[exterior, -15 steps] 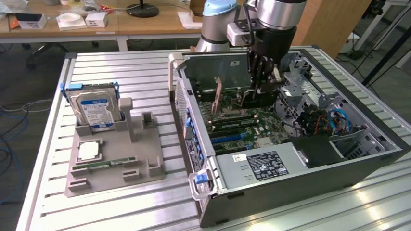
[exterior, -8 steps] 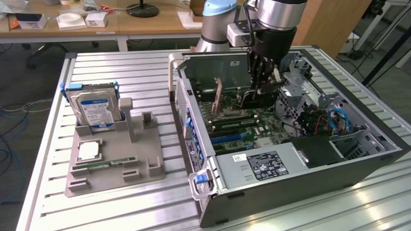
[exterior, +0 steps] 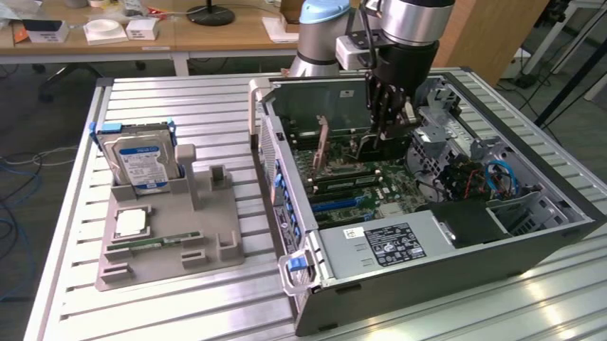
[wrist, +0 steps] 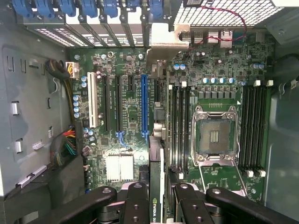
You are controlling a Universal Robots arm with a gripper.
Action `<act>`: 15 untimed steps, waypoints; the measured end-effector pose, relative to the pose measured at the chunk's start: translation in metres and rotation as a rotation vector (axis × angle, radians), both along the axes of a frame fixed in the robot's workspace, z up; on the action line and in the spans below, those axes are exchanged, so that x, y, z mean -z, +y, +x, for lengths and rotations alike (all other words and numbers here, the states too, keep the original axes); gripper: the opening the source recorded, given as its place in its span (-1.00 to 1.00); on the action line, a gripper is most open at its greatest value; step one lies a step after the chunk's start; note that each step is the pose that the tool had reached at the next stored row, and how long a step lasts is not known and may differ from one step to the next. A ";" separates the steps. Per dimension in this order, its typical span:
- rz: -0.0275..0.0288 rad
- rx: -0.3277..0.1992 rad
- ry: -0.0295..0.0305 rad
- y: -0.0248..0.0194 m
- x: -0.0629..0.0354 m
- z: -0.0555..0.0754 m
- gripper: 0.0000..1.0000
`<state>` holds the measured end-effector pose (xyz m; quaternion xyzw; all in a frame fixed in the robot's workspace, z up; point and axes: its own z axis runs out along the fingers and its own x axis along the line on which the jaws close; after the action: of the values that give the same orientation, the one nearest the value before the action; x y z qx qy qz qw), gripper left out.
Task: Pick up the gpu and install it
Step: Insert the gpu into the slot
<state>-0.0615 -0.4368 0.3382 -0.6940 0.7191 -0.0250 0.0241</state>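
Observation:
My gripper [exterior: 389, 131] reaches down into the open computer case [exterior: 531, 249] and is shut on the gpu [wrist: 156, 186]. In the wrist view the card is seen edge-on between the black fingers [wrist: 135, 203], with a green logo at its near end and its silver end bracket [wrist: 163, 39] at the slotted rear wall. The card hangs over the green motherboard [wrist: 131, 116], just beside the long blue slot [wrist: 144, 105] and parallel to it. In the exterior view the gpu [exterior: 328, 145] stands upright over the board, and whether it touches a slot I cannot tell.
On the exterior view's left a grey fixture [exterior: 213, 213] holds a silver hard drive [exterior: 141, 160], a processor chip [exterior: 131, 222] and a green memory stick [exterior: 142, 244]. Inside the case are a power supply [exterior: 389, 241], drive cages [exterior: 446, 121], cables [exterior: 498, 177] and an open processor socket [wrist: 214, 135].

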 end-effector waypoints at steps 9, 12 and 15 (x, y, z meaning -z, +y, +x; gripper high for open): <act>0.0000 0.000 0.0000 -0.0019 0.0019 0.000 -0.48; 0.0001 0.000 0.0000 -0.0019 0.0024 0.000 -0.48; 0.0001 0.000 0.0000 -0.0019 0.0036 0.000 -0.48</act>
<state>-0.0615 -0.4387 0.3346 -0.6940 0.7191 -0.0249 0.0241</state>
